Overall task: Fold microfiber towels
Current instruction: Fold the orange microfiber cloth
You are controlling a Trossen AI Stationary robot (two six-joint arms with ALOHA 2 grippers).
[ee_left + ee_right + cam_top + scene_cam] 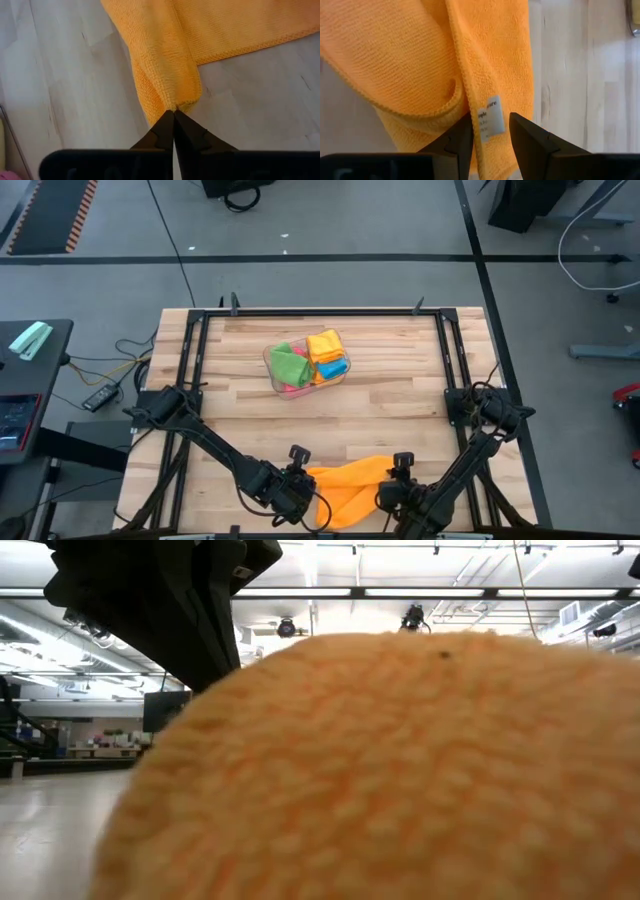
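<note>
Towel in hand: orange microfiber towel (pixel 350 485), lower centre of the high view, spread on the tabletop (pixel 400 395) between both grippers.
Left gripper (pixel 300 490): lower centre-left in the high view; pinched shut on a gathered corner of the orange towel (pixel 170 55), cloth bunched to a point at the fingertips.
Right gripper (pixel 392 492): lower centre-right in the high view; fingers (pixel 457 140) set either side of the towel edge at its white label (pixel 488 120), closing to grip it.
Reason for hold: one edge point held and a second being taken, judged as preparation for drawing one side over for a fold.
Remaining towels: green (pixel 289 364), yellow-orange (pixel 325 345), blue (pixel 333 368) and pink, bundled in the clear bin (pixel 270 362), upper centre of the tabletop, well apart from the grippers.
Low view: a little over half filled by orange cloth (pixel 400 780); no detail usable.
Progress: early; fold not yet formed.
</note>
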